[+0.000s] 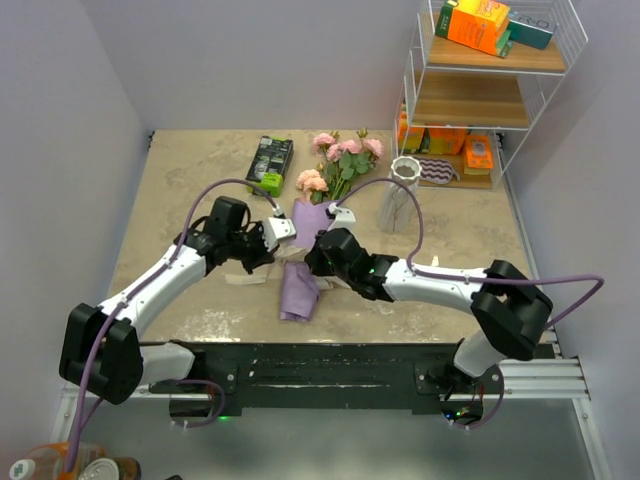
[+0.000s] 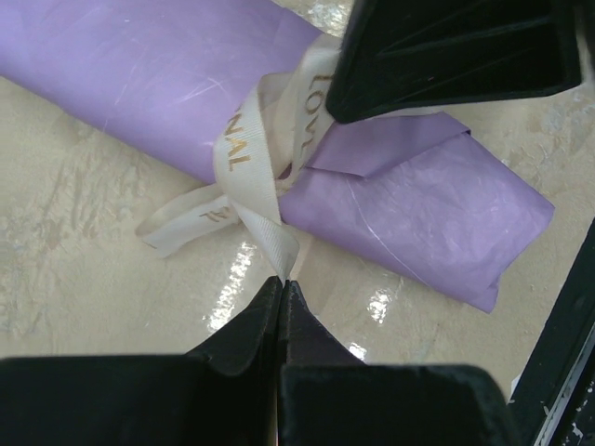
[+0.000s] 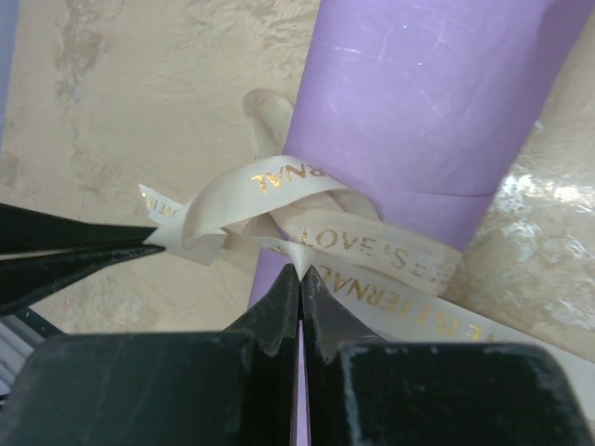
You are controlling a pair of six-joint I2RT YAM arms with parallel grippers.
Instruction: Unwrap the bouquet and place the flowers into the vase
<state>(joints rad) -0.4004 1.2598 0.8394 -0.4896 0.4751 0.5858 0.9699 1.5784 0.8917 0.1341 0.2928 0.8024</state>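
The bouquet [image 1: 312, 225] lies on the table, its pink flowers [image 1: 342, 158] pointing to the far side and its lilac paper cone [image 1: 298, 292] towards me. The off-white ribbed vase [image 1: 400, 195] stands upright just right of the blooms. A beige ribbon [image 2: 249, 153] with gold lettering is tied round the cone [image 2: 139, 84]. My left gripper [image 2: 282, 279] is shut on one ribbon tail. My right gripper [image 3: 299, 269] is shut on another ribbon [image 3: 279, 181] strand in front of the cone [image 3: 437, 93]. The two grippers [image 1: 275, 240] [image 1: 320, 255] flank the cone's middle.
A black-and-green box [image 1: 270, 160] lies at the back left of the flowers. A white wire shelf [image 1: 480, 90] with orange boxes stands at the back right, close behind the vase. Walls enclose the table on three sides.
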